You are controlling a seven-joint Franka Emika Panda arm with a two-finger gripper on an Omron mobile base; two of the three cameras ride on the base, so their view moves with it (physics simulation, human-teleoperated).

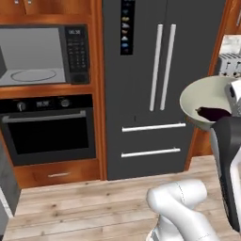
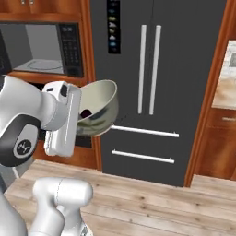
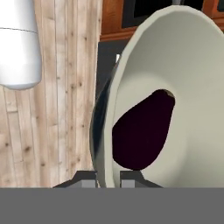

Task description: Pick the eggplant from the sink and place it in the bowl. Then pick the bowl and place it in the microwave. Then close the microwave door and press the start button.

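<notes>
The pale cream bowl [image 1: 201, 95] hangs in the air in front of the fridge, tilted, with the dark purple eggplant [image 1: 212, 113] lying inside it. My gripper [image 3: 108, 177] is shut on the bowl's rim [image 3: 101, 131], one finger on each side of the wall. In the right base view the hand [image 2: 79, 122] holds the bowl [image 2: 100, 102] by its left edge, and the eggplant [image 2: 85, 113] shows just inside. The microwave [image 1: 33, 54] sits up on the left with its grey cavity and turntable exposed, its keypad panel [image 1: 77, 52] on the right. The sink is out of view.
A dark double-door fridge [image 1: 160, 84] stands straight ahead. A black oven [image 1: 47, 127] sits under the microwave. A toaster [image 1: 229, 63] rests on a counter at the right edge. Wooden floor [image 1: 84, 207] lies below, with a grey cabinet corner [image 1: 5, 188] at the lower left.
</notes>
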